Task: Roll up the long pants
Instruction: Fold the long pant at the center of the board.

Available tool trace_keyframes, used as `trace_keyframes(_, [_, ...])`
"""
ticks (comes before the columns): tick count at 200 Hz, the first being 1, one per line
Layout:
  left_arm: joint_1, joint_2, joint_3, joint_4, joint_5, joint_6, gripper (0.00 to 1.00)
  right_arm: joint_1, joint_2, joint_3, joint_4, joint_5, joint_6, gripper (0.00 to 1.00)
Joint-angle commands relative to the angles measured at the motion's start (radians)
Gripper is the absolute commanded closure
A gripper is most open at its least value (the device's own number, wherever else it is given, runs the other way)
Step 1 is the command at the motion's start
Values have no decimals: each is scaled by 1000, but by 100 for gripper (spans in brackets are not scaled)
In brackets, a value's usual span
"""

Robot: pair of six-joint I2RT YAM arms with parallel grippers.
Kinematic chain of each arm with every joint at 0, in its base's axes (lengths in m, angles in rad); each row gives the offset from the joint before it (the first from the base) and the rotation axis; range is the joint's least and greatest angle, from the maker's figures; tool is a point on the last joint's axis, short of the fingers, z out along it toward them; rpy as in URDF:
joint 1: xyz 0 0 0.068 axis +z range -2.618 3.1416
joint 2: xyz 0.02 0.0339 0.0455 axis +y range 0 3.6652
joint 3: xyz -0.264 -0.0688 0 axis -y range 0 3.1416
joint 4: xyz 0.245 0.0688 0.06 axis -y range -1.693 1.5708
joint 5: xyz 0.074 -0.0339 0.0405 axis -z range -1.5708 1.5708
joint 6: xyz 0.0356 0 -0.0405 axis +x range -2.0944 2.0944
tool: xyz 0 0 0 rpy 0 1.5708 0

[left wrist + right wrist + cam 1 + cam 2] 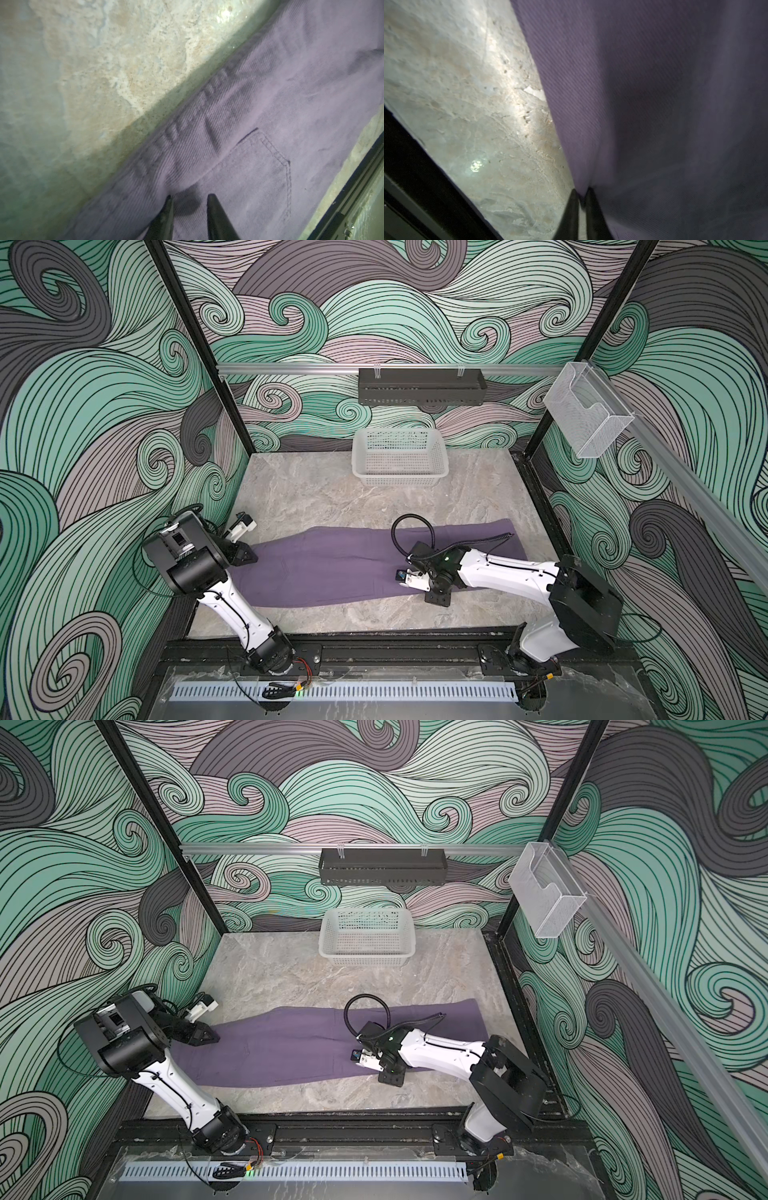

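The long pants (332,568) (291,1044) are dusty purple and lie flat across the marble table, waistband at the left and legs running right. My left gripper (251,558) (214,1038) rests on the waistband end. In the left wrist view it (190,197) is open, its fingertips (212,199) apart on the fabric (270,104) beside a stitched pocket, with nothing between them. My right gripper (436,598) (391,1077) points down at the near edge of the legs. In the right wrist view it (581,191) is nearly closed, pinching that edge of the fabric (654,104).
A white mesh basket (399,481) stands at the back of the table. A black rack (419,387) hangs on the back wall and a clear holder (586,410) on the right rail. A black frame rail (374,649) runs along the table's front edge.
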Motion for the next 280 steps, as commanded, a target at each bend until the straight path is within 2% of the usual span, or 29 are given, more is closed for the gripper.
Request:
trace_keyframes(1, [-6, 105, -35, 111, -68, -7, 70, -2, -30, 12, -24, 67, 42, 43])
trace_keyframes(7, [-6, 104, -38, 114, -72, -6, 70, -15, -42, 11, -10, 109, 53, 27])
trace_keyframes(14, [-6, 105, -38, 116, -76, -3, 71, -42, -58, 13, 0, 124, 60, 19])
trace_keyframes(41, [-6, 90, -36, 113, -79, 1, 71, -199, -146, 42, 37, 17, 97, 17])
trace_keyframes(66, [-6, 71, -32, 106, -67, 2, 71, -382, -197, 25, 192, -99, 169, 12])
trace_keyframes(79, [-7, 67, -25, 95, -64, 2, 71, -500, -163, 45, 248, -222, 231, 12])
trace_keyframes(101, [-6, 50, -35, 101, -75, 11, 71, -644, -38, 112, 255, -349, 302, 18])
trace_keyframes(129, [-4, 25, -55, 113, -96, 17, 72, -729, 123, 194, 228, -401, 343, 27])
trace_keyframes(163, [9, 11, -53, 114, -103, 17, 72, -802, 254, 256, 217, -502, 402, 30])
trace_keyframes(219, [17, 25, -8, 90, -99, 0, 72, -930, 354, 336, 203, -514, 450, 32])
trace_keyframes(254, [15, -6, 9, 40, -44, -7, 72, -988, 409, 444, 144, -460, 407, 32])
trace_keyframes(280, [4, -64, 18, -45, -5, 6, 71, -1029, 385, 515, 80, -502, 370, 28])
